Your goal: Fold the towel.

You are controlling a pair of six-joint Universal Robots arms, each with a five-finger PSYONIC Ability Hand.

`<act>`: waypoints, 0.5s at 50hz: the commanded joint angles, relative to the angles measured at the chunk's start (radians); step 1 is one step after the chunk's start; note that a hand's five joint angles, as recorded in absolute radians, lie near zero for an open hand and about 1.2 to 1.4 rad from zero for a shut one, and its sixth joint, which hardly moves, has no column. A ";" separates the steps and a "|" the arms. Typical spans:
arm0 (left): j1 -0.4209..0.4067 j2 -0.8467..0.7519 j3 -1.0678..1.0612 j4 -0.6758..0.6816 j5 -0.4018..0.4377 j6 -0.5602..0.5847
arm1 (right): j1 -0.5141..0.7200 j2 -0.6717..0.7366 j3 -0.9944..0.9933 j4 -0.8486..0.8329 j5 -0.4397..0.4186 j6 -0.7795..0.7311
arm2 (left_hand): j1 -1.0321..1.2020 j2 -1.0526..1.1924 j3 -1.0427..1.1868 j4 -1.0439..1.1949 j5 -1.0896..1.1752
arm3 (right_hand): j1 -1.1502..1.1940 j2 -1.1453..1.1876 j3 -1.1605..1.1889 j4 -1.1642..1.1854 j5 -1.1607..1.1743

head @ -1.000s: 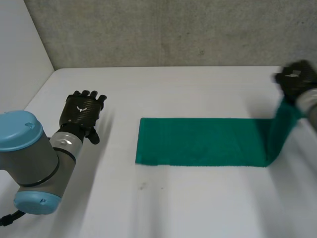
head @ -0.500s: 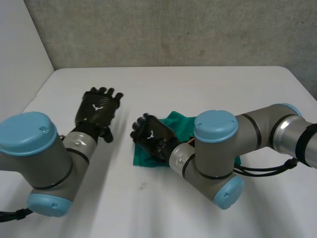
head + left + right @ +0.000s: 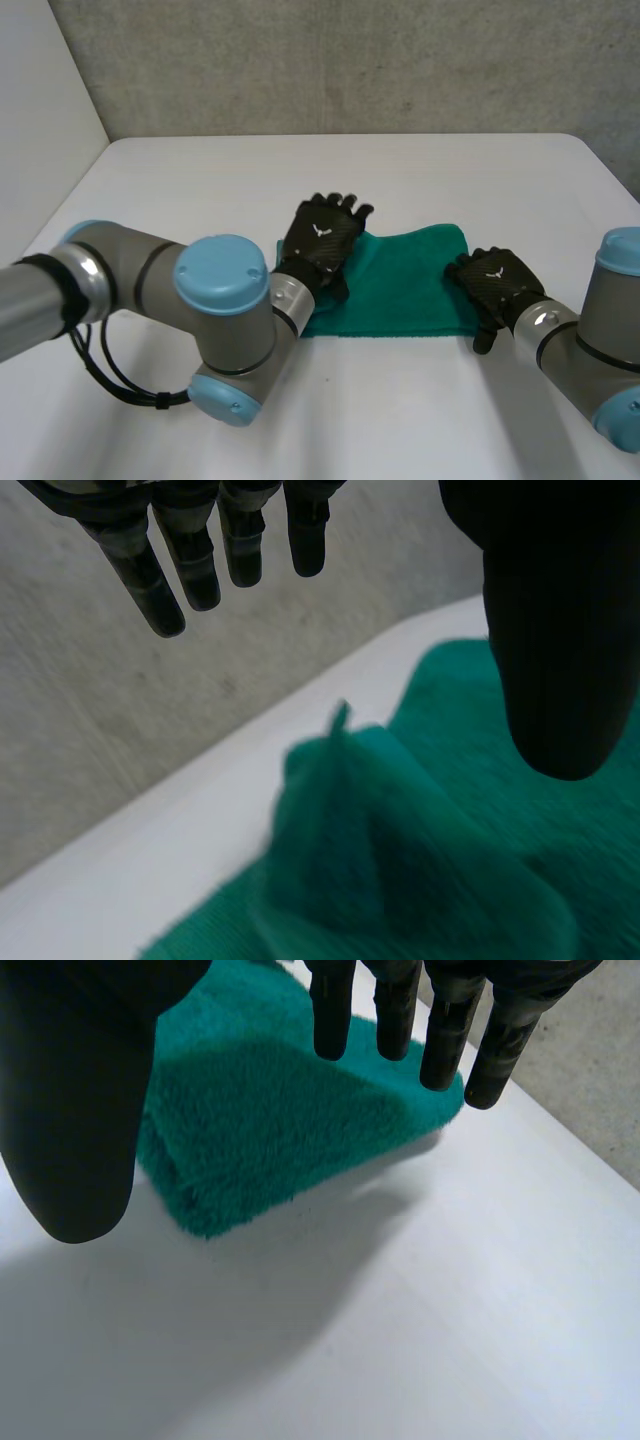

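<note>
Hovering left hand [image 3: 322,238], straight-fingered and empty, over left end of folded green towel [image 3: 410,285] at frame centre, right hand [image 3: 495,282] relaxed, empty, at its right edge; risking dragging puckered top layer open if fingers catch.

We read no words, numbers or labels on any surface. The only marking we find, seen from the head view, is a small white emblem [image 3: 321,230] on the back of the left hand [image 3: 325,250], with a matching white mark [image 3: 493,273] on the back of the right hand [image 3: 500,290]. We can make out no letters or brand name in either.
</note>
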 commanded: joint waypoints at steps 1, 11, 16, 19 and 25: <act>0.009 -0.069 0.074 -0.037 -0.008 0.004 | -0.001 0.004 0.008 -0.022 -0.013 0.013 | -0.003 -0.012 -0.024 -0.013 -0.031 | 0.058 0.039 0.048 0.029 0.023; 0.114 -0.097 0.092 -0.035 -0.198 0.018 | 0.004 0.003 0.026 -0.064 -0.008 0.016 | 0.012 0.002 -0.009 0.002 -0.017 | 0.181 0.162 0.172 0.153 0.146; 0.141 -0.076 0.069 -0.040 -0.258 0.035 | 0.004 0.007 0.026 -0.073 -0.007 0.034 | 0.003 -0.007 -0.018 -0.007 -0.025 | 0.293 0.274 0.283 0.264 0.258; 0.144 -0.031 -0.001 -0.043 -0.266 0.051 | 0.007 0.009 0.026 -0.075 -0.004 0.037 | -0.006 -0.015 -0.026 -0.016 -0.034 | 0.360 0.341 0.351 0.332 0.325; 0.127 0.030 -0.092 -0.034 -0.260 0.056 | 0.008 0.009 0.025 -0.081 -0.002 0.039 | -0.015 -0.024 -0.035 -0.024 -0.043 | 0.422 0.403 0.412 0.393 0.387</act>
